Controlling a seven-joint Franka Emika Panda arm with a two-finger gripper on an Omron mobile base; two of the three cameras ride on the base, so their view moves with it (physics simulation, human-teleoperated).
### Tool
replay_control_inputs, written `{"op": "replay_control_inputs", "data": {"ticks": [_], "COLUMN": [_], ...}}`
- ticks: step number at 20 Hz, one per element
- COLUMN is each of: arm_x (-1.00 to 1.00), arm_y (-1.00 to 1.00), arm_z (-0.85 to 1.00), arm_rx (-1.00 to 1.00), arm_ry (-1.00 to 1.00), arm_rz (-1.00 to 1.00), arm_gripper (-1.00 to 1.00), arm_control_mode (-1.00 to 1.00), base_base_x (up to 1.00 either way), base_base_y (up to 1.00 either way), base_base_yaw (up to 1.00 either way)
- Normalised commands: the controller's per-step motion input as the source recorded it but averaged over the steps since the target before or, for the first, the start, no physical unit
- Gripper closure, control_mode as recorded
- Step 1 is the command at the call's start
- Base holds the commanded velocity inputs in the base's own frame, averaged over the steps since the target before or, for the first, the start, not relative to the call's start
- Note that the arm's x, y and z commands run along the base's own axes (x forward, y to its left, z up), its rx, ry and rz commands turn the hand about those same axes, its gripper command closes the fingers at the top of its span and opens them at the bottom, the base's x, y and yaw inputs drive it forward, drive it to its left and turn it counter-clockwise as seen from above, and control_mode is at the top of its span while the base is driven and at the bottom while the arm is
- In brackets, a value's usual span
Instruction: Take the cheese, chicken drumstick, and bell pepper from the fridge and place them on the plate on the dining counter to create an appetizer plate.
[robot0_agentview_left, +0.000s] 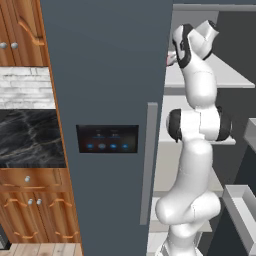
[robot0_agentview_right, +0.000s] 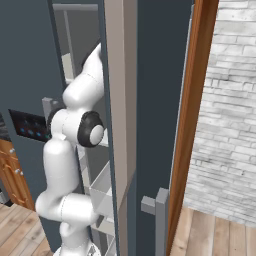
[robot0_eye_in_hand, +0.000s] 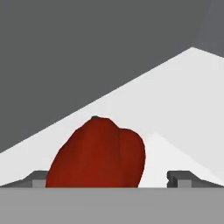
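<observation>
In the hand view, nearest to the camera, the two dark fingertips (robot0_eye_in_hand: 40, 178) of the end effector (robot0_eye_in_hand: 114, 179) rise at the lower left and lower right of the frame. They stand wide apart and hold nothing. Between them, a little left of the middle, sits the bell pepper (robot0_eye_in_hand: 98, 155), red and glossy, with its tiny dark stem at the top. It rests on a white shelf (robot0_eye_in_hand: 175, 113) and almost reaches the left fingertip, while a clear gap stays on the right side (so the hand is probably not yet centred on it). I judge that the jaws are spread this much to pass around the pepper before closing.

Behind the pepper the shelf runs toward the upper right of the frame, and beyond it is the grey inner wall of the fridge (robot0_agentview_left: 105, 75).

In the left base view the white arm (robot0_agentview_left: 192, 165) rises from the lower right and bends at the top of the frame toward the shelves, beside the slate-grey door with its long handle (robot0_agentview_left: 148, 160) and black panel (robot0_agentview_left: 107, 139). At the far left are wooden cabinets (robot0_agentview_left: 30, 210) and a black marble countertop (robot0_agentview_left: 27, 137).
</observation>
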Motion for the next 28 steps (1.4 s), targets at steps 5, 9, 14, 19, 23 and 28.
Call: {"op": "replay_control_inputs", "data": {"ticks": [5,9,14,19,23,28], "arm_x": [0.11,0.06,0.0,0.0,0.13,-0.05], "arm_y": [0.37,0.39,0.44,0.4,0.2,0.0], "arm_z": [-0.21,-0.16,-0.57,-0.98,-0.38,-0.1], "arm_rx": [-0.09,-0.09,-0.13,-0.16,-0.06,0.0], "arm_ry": [0.0,0.0,-0.06,-0.13,-0.04,-0.07], "arm_rz": [0.05,0.05,0.07,0.1,0.03,0.0], "arm_gripper": [-1.0,-1.0,-1.0,-1.0,1.0,1.0], "arm_control_mode": [-1.0,-1.0,-1.0,-1.0,-1.0,-1.0], "base_base_x": [0.0,0.0,0.0,0.0,0.0,0.0], "base_base_y": [0.0,0.0,0.0,0.0,0.0,0.0], "base_base_yaw": [0.0,0.0,0.0,0.0,0.0,0.0]}}
